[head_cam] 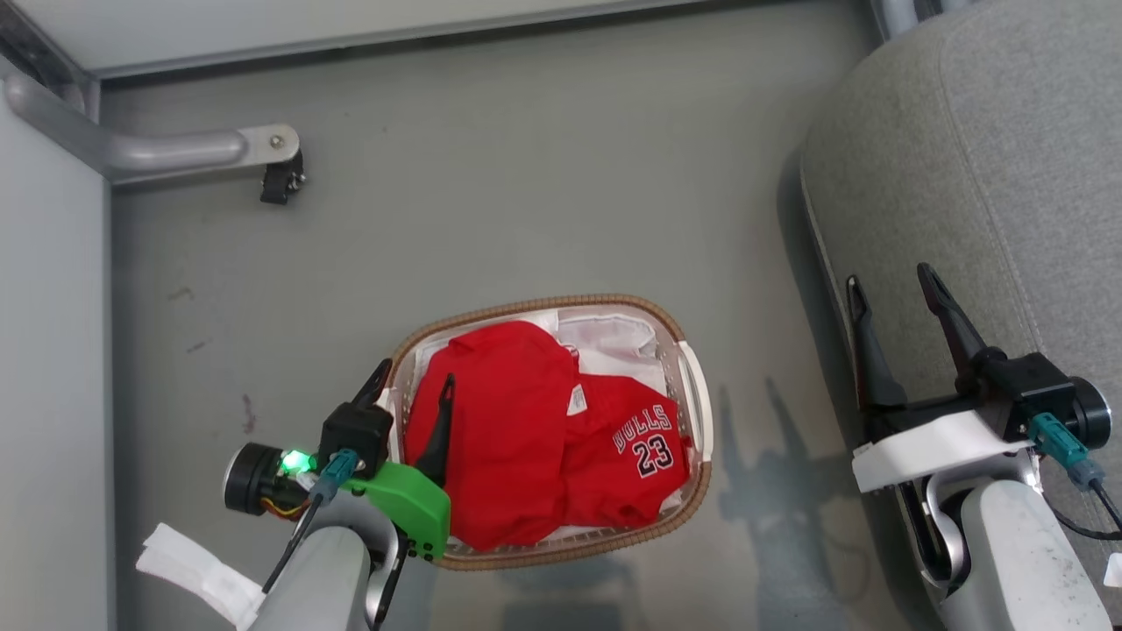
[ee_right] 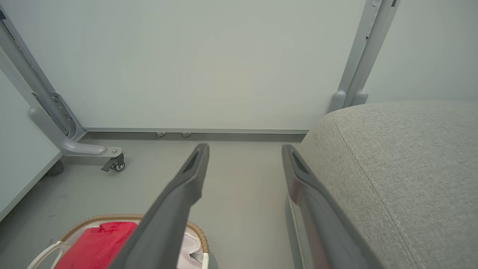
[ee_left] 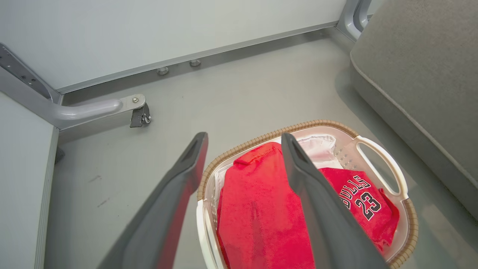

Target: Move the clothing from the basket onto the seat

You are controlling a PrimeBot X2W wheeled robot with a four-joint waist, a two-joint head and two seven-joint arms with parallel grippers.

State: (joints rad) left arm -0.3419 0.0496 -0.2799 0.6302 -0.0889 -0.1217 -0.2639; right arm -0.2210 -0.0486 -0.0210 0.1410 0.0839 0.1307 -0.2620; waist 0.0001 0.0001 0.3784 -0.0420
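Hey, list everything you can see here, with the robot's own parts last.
Oval perforated plastic laundry basket, woven rim: one, white and brown, on the floor.
Plain garment: one, red, basket's left half.
BULLS 23 jersey: one, red, basket's right half.
Clothing: white, under the garments.
Woven-fabric upholstered seat: one, grey, right of the basket.
Metal frame leg with caster: one, grey, far left.
Left hand: one, dark fingers, open over the basket's left rim.
Right hand: one, dark fingers, open by the seat's edge.
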